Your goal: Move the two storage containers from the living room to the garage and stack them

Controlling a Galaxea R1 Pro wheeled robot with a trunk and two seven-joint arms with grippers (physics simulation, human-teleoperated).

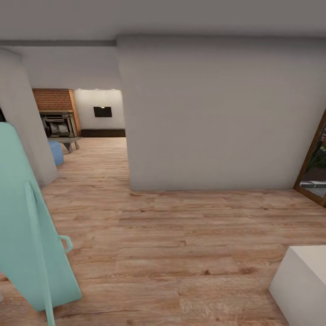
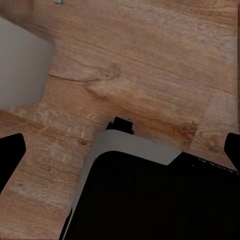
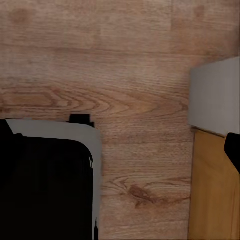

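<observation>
While you roll along the wood-plank floor, neither orange-red bin appears, so no bearing from the jaws, long axis or nearer arm can be read yet. Judging by the brick chimney and fireplace beyond the opening left of the white wall, the living room lies ahead and left, and the bins are probably in there; steer through that gap. At both wrists, dark fingertips sit at the frame edges over bare planks, pinching nothing. You cannot tell their spread for sure.
</observation>
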